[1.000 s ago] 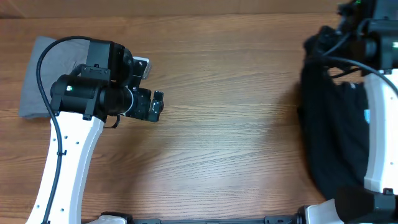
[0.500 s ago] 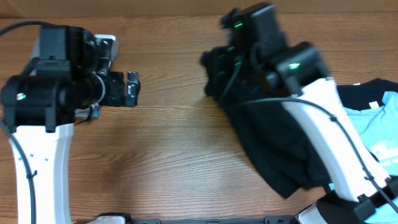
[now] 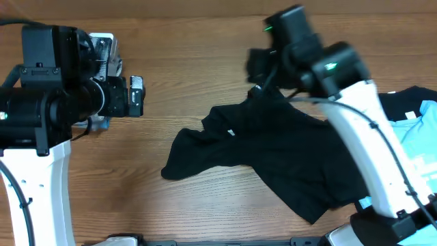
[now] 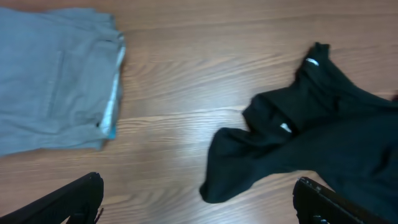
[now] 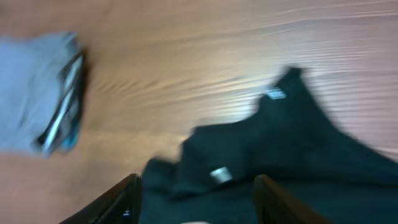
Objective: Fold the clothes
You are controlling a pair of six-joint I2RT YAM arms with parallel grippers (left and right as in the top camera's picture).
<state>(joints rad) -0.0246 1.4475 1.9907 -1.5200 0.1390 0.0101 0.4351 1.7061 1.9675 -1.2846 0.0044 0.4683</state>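
A black garment (image 3: 273,154) lies crumpled across the middle of the table, one sleeve end reaching toward the left. It also shows in the left wrist view (image 4: 311,143) and, blurred, in the right wrist view (image 5: 280,155). My right gripper (image 3: 254,72) hovers above its far edge, open (image 5: 199,205), with nothing pinched between the fingers. My left gripper (image 3: 136,96) is wide open (image 4: 199,211) over bare wood left of the garment. A folded grey garment (image 4: 56,81) lies at the far left.
A light blue garment (image 3: 420,126) lies at the right edge on more black cloth. The folded grey garment is mostly hidden under my left arm in the overhead view. Bare wood lies between it and the black garment.
My right arm swung from the right edge to the centre, dragging the black garment along, then opened and let it drop onto the table. My left arm drew back to the left.
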